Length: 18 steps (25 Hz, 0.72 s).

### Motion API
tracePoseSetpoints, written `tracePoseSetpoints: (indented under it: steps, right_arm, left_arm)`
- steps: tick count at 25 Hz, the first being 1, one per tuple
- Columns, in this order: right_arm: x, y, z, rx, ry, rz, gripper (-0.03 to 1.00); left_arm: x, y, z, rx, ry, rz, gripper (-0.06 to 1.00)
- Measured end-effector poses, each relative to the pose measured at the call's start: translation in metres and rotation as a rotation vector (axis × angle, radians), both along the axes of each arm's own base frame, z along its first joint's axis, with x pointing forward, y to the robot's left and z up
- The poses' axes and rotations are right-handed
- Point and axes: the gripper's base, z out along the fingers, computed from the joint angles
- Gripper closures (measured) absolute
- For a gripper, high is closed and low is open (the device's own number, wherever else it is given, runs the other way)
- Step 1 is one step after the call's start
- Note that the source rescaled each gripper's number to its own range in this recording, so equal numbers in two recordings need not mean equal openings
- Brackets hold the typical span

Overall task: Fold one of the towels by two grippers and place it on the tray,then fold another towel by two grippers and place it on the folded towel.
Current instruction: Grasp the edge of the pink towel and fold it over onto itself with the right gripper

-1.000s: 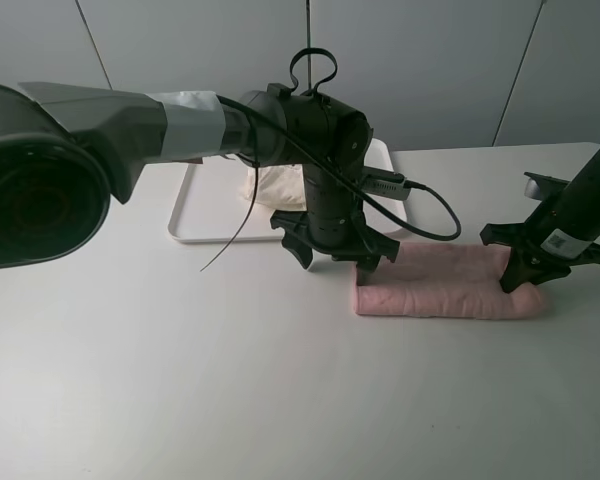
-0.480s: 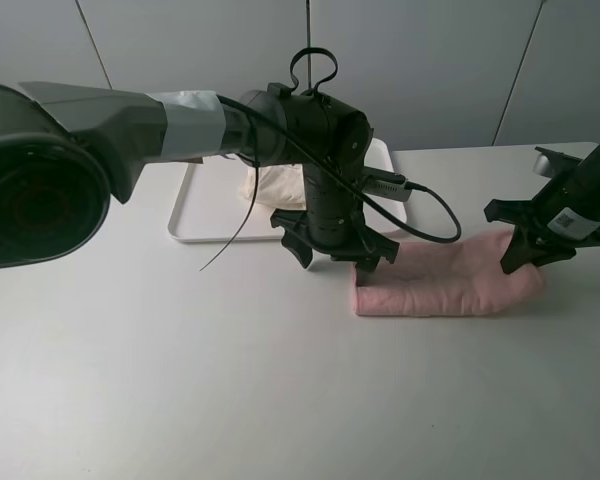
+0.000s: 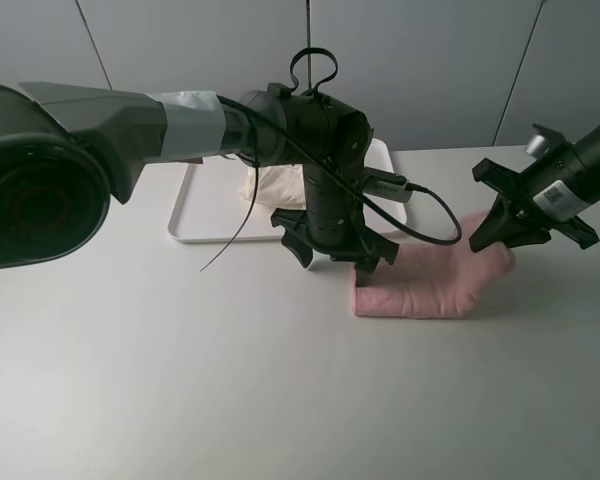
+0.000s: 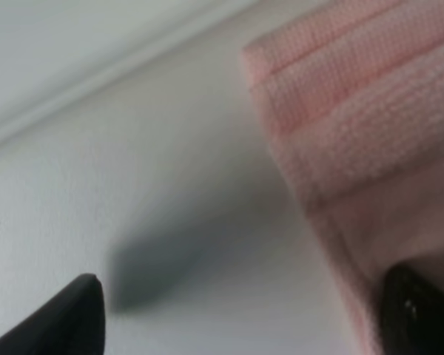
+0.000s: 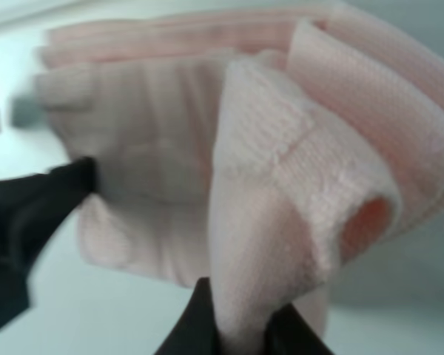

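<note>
The right gripper [image 3: 528, 222] is clenched on the pink towel's [image 3: 425, 285] right end, lifting it to fold leftward; the left gripper [image 3: 332, 250], jaws spread, steadies the left end, near the tray [image 3: 185, 215] holding the cream towel [image 3: 277, 186]

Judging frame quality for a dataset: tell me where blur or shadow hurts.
Exterior high: the left arm's dark round joint looms at the upper left. Left wrist: soft focus; a shadow lies on the table beside the pink towel. Right wrist: towel and table behind the raised fold blur.

A lab: bare white table [image 3: 180, 380], plain grey wall panels [image 3: 430, 70].
</note>
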Motion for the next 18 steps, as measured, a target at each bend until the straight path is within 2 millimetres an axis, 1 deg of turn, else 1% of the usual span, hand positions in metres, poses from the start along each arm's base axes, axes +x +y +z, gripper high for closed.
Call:
tracePoseSetpoints:
  steps: [4, 9, 12, 18]
  right_arm:
    - [0.002, 0.014, 0.001, 0.032, -0.026, 0.025, 0.91]
    - [0.004, 0.042, -0.009, 0.048, -0.025, 0.073, 0.91]
    - [0.007, 0.048, -0.014, 0.084, -0.036, 0.071, 0.91]
    - [0.01, 0.052, -0.02, 0.132, -0.072, 0.084, 0.91]
  left_arm:
    - [0.0, 0.0, 0.0, 0.001, 0.0, -0.006, -0.02]
    - [0.0, 0.0, 0.0, 0.001, 0.0, -0.008, -0.02]
    - [0.0, 0.0, 0.0, -0.001, 0.002, -0.006, -0.02]
    - [0.0, 0.0, 0.0, -0.004, 0.007, 0.002, -0.02]
